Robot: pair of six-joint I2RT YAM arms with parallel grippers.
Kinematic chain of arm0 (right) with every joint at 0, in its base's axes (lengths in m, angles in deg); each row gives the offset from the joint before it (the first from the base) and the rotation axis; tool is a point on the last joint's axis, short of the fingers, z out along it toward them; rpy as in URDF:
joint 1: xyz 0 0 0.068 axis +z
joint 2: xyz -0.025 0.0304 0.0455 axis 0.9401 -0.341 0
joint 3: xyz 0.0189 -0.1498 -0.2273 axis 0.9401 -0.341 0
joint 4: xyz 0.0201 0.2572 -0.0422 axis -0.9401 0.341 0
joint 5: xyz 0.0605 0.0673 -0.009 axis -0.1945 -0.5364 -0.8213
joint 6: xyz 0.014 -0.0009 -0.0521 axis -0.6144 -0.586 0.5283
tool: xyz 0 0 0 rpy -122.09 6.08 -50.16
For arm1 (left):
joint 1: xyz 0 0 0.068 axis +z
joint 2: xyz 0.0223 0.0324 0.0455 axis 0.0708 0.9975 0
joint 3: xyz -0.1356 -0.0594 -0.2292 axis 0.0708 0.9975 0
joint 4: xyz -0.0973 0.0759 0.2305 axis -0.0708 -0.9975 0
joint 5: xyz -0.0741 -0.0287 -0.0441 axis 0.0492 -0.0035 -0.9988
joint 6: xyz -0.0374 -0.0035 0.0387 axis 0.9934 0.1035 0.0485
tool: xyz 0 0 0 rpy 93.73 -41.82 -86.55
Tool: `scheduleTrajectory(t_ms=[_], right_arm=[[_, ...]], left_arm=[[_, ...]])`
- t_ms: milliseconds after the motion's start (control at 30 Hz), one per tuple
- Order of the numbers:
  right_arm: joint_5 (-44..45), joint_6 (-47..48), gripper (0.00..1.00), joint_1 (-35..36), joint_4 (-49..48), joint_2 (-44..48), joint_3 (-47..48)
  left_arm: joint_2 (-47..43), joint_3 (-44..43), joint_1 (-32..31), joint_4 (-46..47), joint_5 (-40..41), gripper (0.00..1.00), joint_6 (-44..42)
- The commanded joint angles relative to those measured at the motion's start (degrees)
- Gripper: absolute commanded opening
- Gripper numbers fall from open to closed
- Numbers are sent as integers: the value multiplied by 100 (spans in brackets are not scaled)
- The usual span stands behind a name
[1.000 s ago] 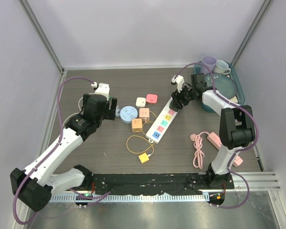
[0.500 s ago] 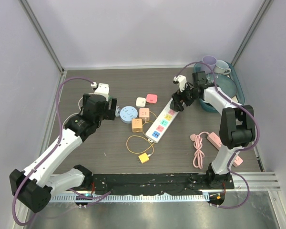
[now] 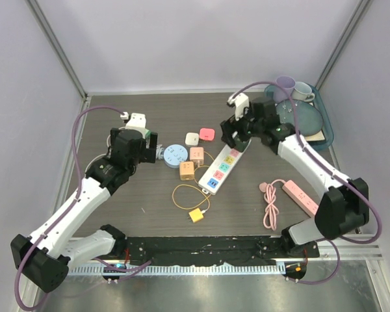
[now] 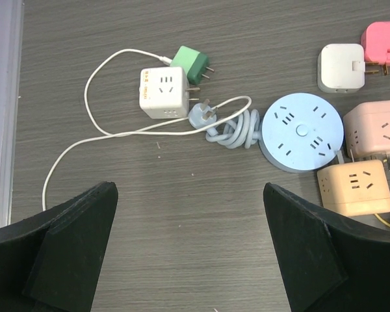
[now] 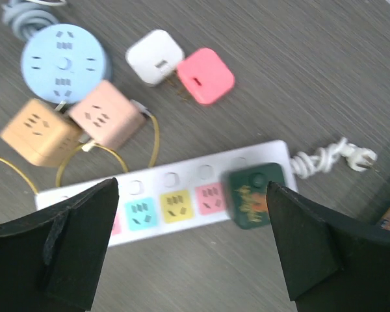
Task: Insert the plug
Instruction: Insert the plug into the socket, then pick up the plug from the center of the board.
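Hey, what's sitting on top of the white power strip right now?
A dark green plug sits on the white power strip, at the end by the white cord. The plug covers its own prongs and the socket beneath.

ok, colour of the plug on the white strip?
Dark green plug, clearest in the right wrist view.

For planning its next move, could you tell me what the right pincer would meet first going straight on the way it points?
Probably the white power strip, about mid-length, just beside the dark green plug. The open right pincer frames that spot, though depth is unclear.
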Motion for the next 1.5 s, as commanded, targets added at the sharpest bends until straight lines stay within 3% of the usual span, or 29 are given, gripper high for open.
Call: scheduleTrajectory(t_ms=[0, 133, 300, 567, 733, 1033, 1467], right_arm=[[1690, -1382, 100, 1000, -1317, 587, -764], [2797, -2252, 100, 1808, -1934, 799, -1256], [3512, -2711, 100, 2872, -3243, 826, -2101], [4435, -3098, 100, 3567, -3087, -26, -1610], [5094, -3880, 100, 3831, -2648, -755, -1074], [5061, -4786, 96, 3884, -1857, -1643, -229], [4551, -5243, 75, 3876, -1610, -2232, 8]], left_arm=[[-231, 18, 20, 172, 222, 100, 232], [-267, 1, 20, 129, 204, 100, 390], [-398, -8, 20, 76, 398, 100, 426], [-566, 18, 20, 102, 583, 100, 364], [-601, 36, 20, 128, 618, 100, 347], [-645, 45, 20, 120, 591, 100, 338], [-654, 53, 20, 120, 504, 99, 347]])
